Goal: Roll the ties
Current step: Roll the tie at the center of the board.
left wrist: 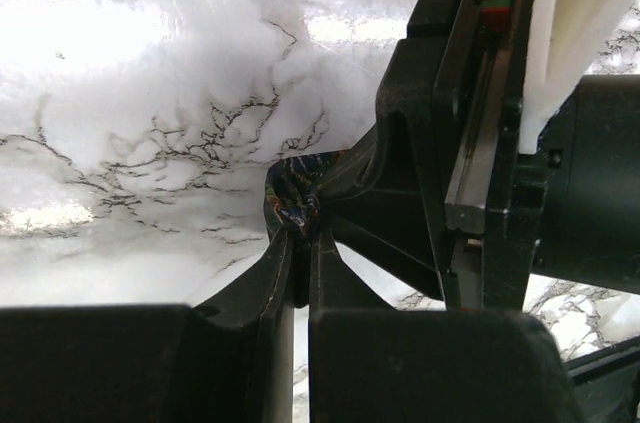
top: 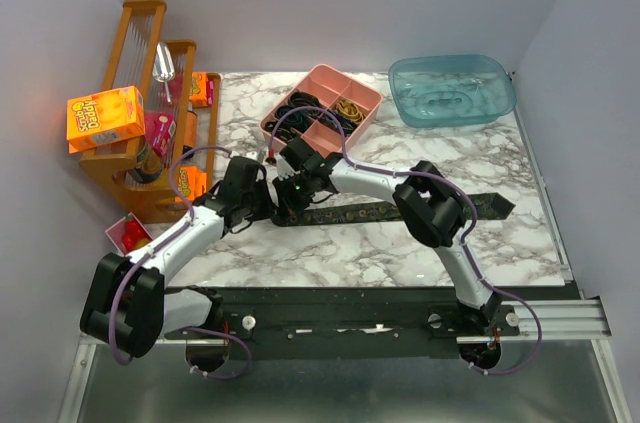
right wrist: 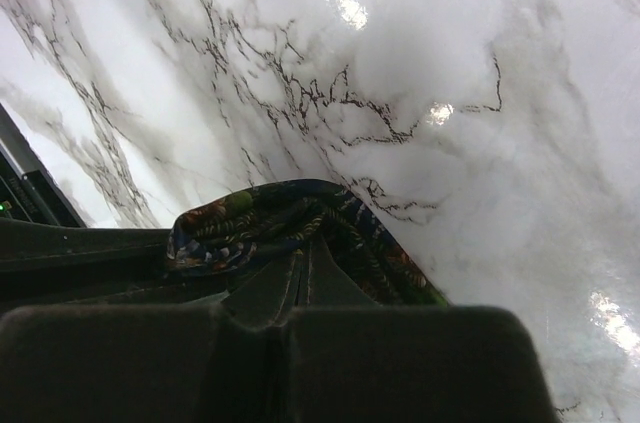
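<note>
Left gripper and right gripper are both pinched together on the bunched left end of the necktie; the rest lies flat, running rightward across the marble table; the fabric looks soft, light and slippery, so it is likely best gripped at this bunched end and kept taut.

We note the tie: dark ground, fine flecks of blue, green and orange. Table: white marble, thin grey-black veins. Tray pink; tub translucent teal; box bright orange; rack amber wood.

One tie, one pink tray, one blue tub, two pincers (one per arm).
</note>
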`<action>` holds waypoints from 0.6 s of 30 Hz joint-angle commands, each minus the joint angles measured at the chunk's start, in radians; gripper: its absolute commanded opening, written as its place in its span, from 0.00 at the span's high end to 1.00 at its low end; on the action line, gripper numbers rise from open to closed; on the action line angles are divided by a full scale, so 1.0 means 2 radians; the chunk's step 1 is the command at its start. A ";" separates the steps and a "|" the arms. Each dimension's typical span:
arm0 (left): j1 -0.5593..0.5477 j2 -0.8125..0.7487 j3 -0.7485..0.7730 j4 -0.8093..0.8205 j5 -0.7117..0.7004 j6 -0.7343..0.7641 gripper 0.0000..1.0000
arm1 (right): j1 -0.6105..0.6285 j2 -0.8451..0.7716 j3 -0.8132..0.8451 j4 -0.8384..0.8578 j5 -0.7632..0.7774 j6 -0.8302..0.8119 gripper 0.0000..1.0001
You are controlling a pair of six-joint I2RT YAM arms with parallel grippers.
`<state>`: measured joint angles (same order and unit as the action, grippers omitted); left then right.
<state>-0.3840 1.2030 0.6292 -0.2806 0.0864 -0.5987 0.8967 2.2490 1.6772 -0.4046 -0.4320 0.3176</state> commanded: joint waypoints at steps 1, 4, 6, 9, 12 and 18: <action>-0.012 0.011 0.021 -0.011 -0.039 0.003 1.00 | 0.004 0.018 0.012 -0.005 -0.013 0.006 0.99; -0.015 0.010 0.024 -0.014 -0.039 0.004 1.00 | 0.004 0.018 0.015 -0.006 -0.013 0.008 0.99; -0.016 0.008 0.025 -0.018 -0.058 0.005 1.00 | 0.003 0.016 0.015 -0.006 -0.014 0.010 0.99; -0.017 0.007 0.031 -0.025 -0.071 0.011 1.00 | 0.004 0.015 0.020 -0.006 -0.016 0.012 0.99; -0.017 0.006 0.039 -0.041 -0.087 0.022 1.00 | 0.003 0.012 0.022 -0.006 -0.018 0.014 0.99; -0.017 -0.006 0.054 -0.085 -0.138 0.029 1.00 | 0.004 -0.006 0.017 -0.006 -0.010 0.013 0.99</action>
<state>-0.4141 1.2182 0.7006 -0.3790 -0.0719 -0.5652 0.8967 2.2517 1.6932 -0.4053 -0.4393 0.3397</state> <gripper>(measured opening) 0.129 0.011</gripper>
